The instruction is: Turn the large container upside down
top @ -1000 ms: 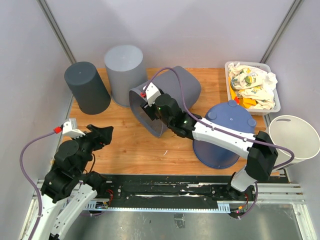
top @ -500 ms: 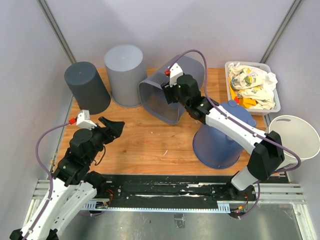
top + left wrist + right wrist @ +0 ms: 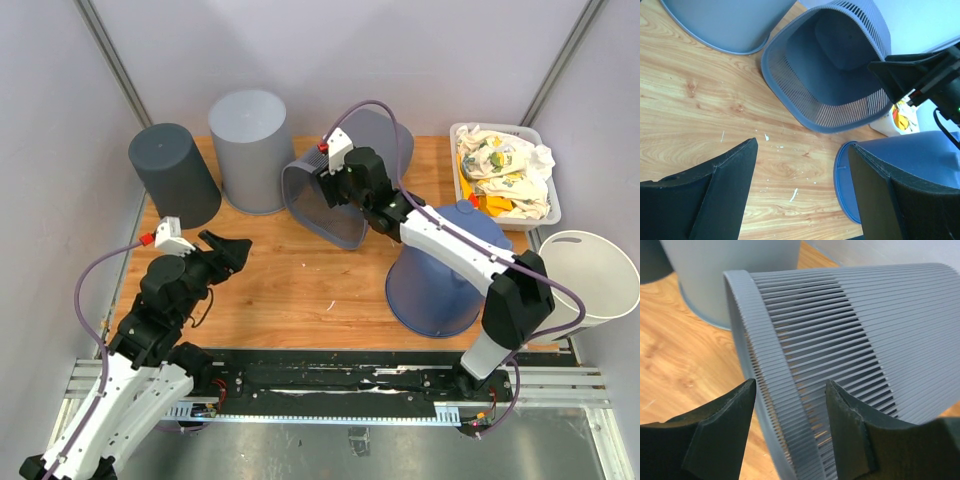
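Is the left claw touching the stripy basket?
Apart. In the left wrist view, bare wooden table shows between the left claw and the basket, whose rim lies further off.

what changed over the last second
The right gripper stayed at the same rim of the slatted bin, moving right and back with it, and the bin's opening tipped from sideways to more upward. Its fingers now straddle that rim. The left gripper advanced toward the bin, open and empty. The dark grey bin, light grey bin, blue container and tray stayed put.
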Controlling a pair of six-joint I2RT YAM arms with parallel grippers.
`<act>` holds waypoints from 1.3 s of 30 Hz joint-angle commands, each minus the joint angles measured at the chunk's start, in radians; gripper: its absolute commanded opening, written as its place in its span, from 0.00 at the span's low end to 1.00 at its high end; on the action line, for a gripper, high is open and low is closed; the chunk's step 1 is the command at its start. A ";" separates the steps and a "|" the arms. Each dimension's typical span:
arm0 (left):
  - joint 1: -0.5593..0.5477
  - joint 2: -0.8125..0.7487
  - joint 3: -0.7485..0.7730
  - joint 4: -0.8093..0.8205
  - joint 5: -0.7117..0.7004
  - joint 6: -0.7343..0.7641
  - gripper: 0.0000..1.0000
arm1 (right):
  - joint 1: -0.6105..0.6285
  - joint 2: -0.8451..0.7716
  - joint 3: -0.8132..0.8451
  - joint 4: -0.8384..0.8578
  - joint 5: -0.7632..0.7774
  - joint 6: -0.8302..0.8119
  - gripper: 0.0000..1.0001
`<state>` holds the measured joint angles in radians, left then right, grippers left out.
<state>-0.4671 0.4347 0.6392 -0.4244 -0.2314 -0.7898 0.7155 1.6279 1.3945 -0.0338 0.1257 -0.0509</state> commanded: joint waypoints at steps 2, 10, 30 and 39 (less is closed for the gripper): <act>-0.001 -0.035 0.010 -0.006 -0.009 0.016 0.78 | 0.022 0.053 0.018 0.012 0.151 -0.113 0.54; -0.001 -0.055 0.012 -0.027 -0.012 0.023 0.78 | 0.093 0.106 0.012 0.066 0.414 -0.245 0.37; -0.001 -0.142 0.049 -0.121 -0.067 0.040 0.79 | 0.378 0.179 0.168 -0.082 0.481 -0.185 0.09; -0.001 -0.197 0.075 -0.189 -0.104 0.036 0.79 | 0.443 0.290 0.351 -0.220 0.360 -0.071 0.15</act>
<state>-0.4671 0.2657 0.6842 -0.5812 -0.3035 -0.7635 1.1278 1.8668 1.6810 -0.1940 0.6312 -0.2787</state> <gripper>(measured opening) 0.792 0.140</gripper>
